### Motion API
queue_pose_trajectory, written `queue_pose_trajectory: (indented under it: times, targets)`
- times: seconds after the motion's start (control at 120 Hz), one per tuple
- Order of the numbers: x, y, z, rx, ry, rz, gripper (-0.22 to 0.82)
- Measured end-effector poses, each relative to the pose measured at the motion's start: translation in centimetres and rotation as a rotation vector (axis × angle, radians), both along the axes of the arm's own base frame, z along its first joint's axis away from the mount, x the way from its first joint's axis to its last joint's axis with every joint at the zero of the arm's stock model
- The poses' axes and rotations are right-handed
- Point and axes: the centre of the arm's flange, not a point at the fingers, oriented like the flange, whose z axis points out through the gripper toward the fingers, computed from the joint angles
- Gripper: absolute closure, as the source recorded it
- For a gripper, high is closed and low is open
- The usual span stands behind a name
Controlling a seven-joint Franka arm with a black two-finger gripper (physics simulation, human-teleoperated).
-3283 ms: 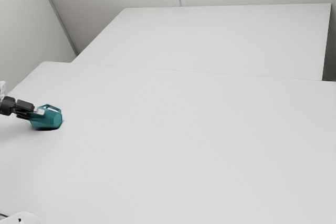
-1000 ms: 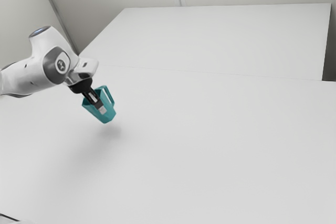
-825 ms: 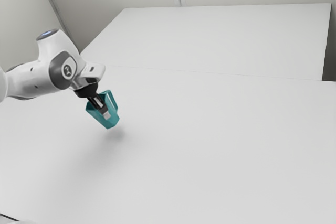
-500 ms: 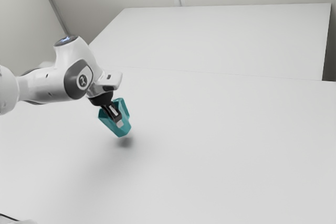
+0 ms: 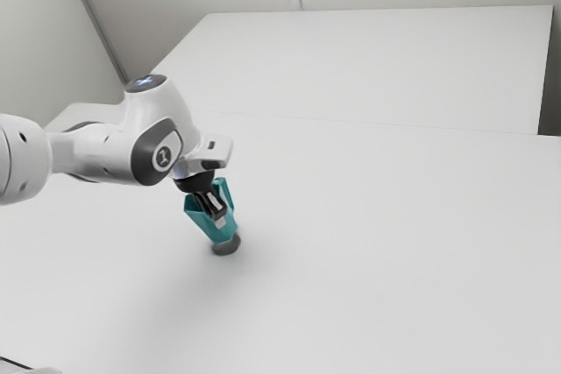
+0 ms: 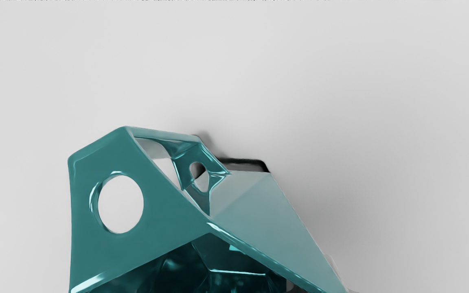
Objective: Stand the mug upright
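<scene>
Teal mug (image 5: 213, 231) pinched at a tilt in my gripper (image 5: 219, 220), low over the white table (image 5: 377, 243)

I can see a small logo (image 5: 163, 158) on the arm's grey joint cover, too small for me to read, and a bluish light (image 5: 145, 81) on the round cap above it. The jaws are pressed onto the mug's side, gripping it between them. My arm (image 5: 98, 151) comes in from the exterior view's left, its hand slanting down toward the table. The mug leans, base lowest and mouth toward the hand. Dark shadow sits at its base; I can't tell whether it touches the table.
</scene>
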Motion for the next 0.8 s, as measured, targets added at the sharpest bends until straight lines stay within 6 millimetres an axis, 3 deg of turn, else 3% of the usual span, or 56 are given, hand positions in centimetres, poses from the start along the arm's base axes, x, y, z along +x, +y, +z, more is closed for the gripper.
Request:
queue_pose_trajectory:
  times: [0.4, 0.8]
  targets:
    - [0.2, -0.3, -1.6, 0.018, 0.044, 0.064, 0.79]
    - [1.2, -2.0, -2.0, 0.027, 0.04, 0.065, 0.79]
